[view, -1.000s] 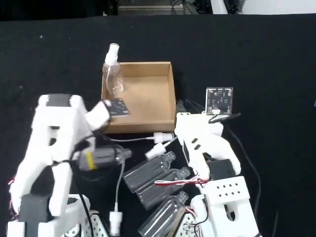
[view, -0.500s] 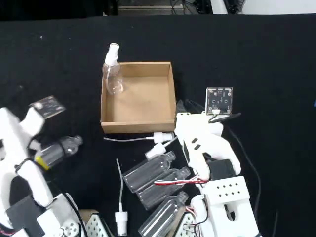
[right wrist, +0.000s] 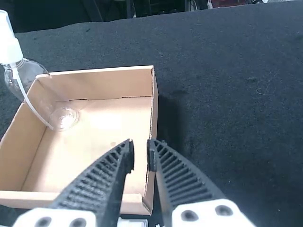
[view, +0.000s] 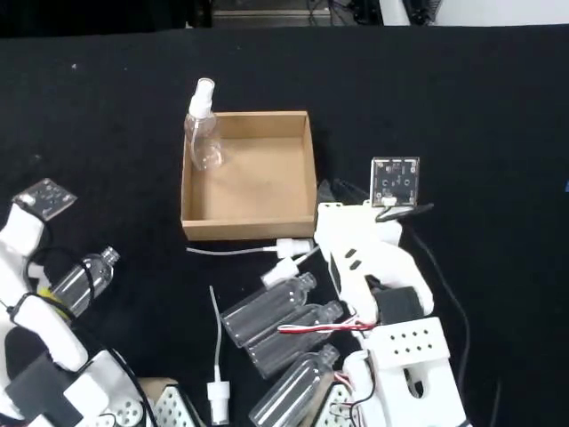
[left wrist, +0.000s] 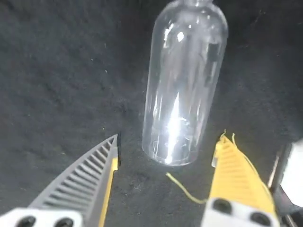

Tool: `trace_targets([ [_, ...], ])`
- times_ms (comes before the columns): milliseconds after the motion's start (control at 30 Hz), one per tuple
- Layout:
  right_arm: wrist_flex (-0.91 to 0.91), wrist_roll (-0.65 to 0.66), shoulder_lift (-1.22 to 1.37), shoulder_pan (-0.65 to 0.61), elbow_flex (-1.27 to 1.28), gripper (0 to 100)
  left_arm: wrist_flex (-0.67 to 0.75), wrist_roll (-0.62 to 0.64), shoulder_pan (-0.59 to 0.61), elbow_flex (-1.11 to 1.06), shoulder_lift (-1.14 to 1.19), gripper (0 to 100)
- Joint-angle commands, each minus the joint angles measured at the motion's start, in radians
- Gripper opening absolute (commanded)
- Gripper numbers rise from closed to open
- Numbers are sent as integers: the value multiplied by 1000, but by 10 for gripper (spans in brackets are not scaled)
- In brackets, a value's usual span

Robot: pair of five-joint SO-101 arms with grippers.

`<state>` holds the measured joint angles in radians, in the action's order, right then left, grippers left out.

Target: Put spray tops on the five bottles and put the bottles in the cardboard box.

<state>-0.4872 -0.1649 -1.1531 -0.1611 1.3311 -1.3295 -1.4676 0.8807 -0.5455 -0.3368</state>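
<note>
high view, left hand (left wrist: 168, 142) swung leftward, bottle (view: 86, 277) along with it

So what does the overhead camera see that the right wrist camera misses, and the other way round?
The high view adds three uncapped bottles lying in front of the cardboard box, loose spray tops beside them, and a fourth uncapped bottle by the left arm. The right wrist view adds a close look at the right gripper, its fingers nearly together with nothing between them. Both show the box with the capped spray bottle in one corner.
</note>
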Motion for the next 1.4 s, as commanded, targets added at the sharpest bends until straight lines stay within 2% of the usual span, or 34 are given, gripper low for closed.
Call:
trace_targets([
  [0, 38, 8, -39, 23, -4, 57, -71, -40, -91, 113, -2, 305],
  [233, 38, 8, -39, 23, -4, 57, -35, 48, -280, 30, 0, 301],
  [400, 38, 8, -39, 23, -4, 57, 143, 58, -288, -71, 0, 304],
  [733, 37, 8, -39, 25, -4, 57, 358, 61, -240, -219, 55, 304],
  [867, 37, 8, -39, 23, -4, 57, 365, 66, -219, -168, 169, 299],
  [1000, 37, 8, -39, 23, -4, 57, 345, 167, -216, -73, 230, 284],
  [1067, 37, 8, -39, 23, -4, 57, 313, 212, -223, -33, 232, 220],
  [1200, 37, 8, -39, 25, -4, 57, 247, 299, -213, 53, 232, 16],
  [1267, 38, 8, -39, 25, -4, 57, 236, 342, -162, 94, 232, 68],
  [1367, 38, 8, -39, 23, -4, 57, 256, 407, -65, 143, 241, 56],
])
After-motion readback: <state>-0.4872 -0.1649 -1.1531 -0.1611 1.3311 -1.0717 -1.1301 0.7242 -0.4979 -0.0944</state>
